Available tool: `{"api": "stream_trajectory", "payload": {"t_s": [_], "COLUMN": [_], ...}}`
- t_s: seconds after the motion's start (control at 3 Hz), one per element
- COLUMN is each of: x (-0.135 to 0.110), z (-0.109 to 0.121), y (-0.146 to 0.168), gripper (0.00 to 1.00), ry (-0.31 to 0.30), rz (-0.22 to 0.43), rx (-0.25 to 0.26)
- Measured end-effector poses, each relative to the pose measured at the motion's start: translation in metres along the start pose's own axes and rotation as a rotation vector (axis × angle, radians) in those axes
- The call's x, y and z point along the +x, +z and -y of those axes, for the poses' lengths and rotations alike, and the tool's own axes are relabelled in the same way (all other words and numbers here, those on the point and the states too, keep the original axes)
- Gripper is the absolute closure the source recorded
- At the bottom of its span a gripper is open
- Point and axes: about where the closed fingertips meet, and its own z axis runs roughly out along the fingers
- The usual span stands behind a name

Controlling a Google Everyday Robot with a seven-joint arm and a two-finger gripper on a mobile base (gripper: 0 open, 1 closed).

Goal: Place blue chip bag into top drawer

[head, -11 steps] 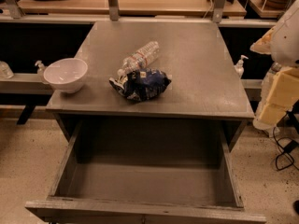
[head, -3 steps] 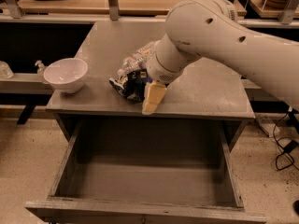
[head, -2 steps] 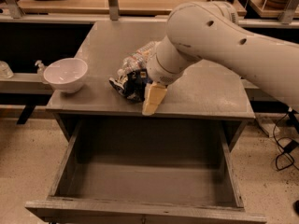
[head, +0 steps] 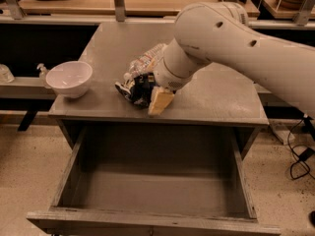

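While the bulky white arm (head: 231, 38) reaches in from the right across the grey desk (head: 221, 95), its pincer (head: 157, 101) sits low near the desk's front edge, pressed up against the right side of the blue chip bag (head: 137, 88). One tan part of the pincer shows in front, slanting down toward the desk surface just beside the bag; a bit of the other shows behind, by the bottle. The pincer is still mostly open but closing; whether it has hold of the bag cannot be told.

The blue chip bag lies crumpled on the desk, a little left of the middle and close to the front edge, its dark foil showing pale lettering. A clear plastic water bottle (head: 146, 60) lies on its side just behind the bag, touching it or nearly so, and runs back under the arm.

At the desk's left front corner stands a white bowl (head: 69, 77), well apart from the bag.

Below the desk's front edge, the top drawer (head: 147, 221) is pulled far out toward the camera — its grey side walls, floor and front panel are all in view.
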Motion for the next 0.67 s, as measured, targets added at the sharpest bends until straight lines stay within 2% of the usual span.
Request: {"api": "stream_trajectory", "payload": {"t_s": [0.33,0.67], "x": [-0.0001,0.0006], "z": [0.0005,0.0012], "y": [0.0012,0.001], "gripper": [0.49,0.72], "ry": [-0.008,-0.004], "rz": [-0.002,0.025], "rx": [-0.006,-0.019]}}
